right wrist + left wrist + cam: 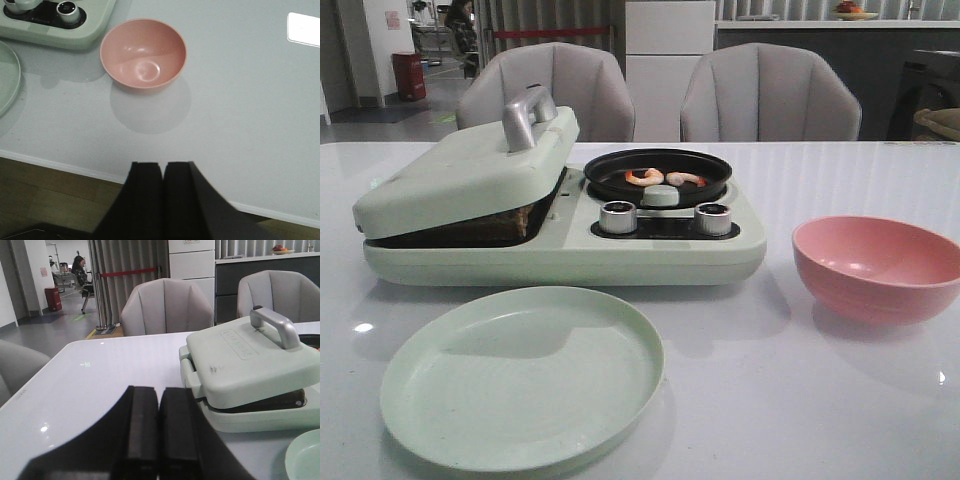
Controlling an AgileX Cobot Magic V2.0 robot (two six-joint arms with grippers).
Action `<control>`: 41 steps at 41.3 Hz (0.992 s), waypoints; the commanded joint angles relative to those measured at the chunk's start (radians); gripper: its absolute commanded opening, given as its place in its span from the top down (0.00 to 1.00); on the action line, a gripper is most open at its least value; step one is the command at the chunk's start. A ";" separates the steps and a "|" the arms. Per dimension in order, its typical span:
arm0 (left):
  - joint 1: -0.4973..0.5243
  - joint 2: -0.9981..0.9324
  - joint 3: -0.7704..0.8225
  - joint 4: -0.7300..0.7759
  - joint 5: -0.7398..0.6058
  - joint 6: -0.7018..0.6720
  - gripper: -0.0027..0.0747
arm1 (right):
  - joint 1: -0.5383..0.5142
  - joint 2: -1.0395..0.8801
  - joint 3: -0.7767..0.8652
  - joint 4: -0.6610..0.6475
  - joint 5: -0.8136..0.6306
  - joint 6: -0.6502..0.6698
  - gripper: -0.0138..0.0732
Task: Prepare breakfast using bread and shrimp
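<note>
Two shrimp [645, 177] [684, 179] lie in the black round pan [658, 163] of the pale green breakfast maker [560, 252]. Its lid [470, 170] is nearly down over the bread [515, 222], of which only a brown edge shows in the gap; that edge also shows in the left wrist view [280, 401]. My left gripper [159, 390] is shut and empty, low over the table to the left of the maker. My right gripper [163, 164] is shut and empty, above the table's front edge, near the pink bowl [143, 54]. Neither gripper shows in the front view.
A pale green plate [522, 375] lies in front of the maker. The pink bowl [878, 267] stands to the right of it. Two silver knobs [617, 216] [713, 218] sit on the maker's front. Two grey chairs [545, 90] [768, 95] stand behind the table.
</note>
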 commanded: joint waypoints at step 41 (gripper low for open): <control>0.000 -0.025 0.031 0.000 -0.090 -0.013 0.84 | -0.010 -0.021 0.025 -0.024 -0.121 -0.002 0.83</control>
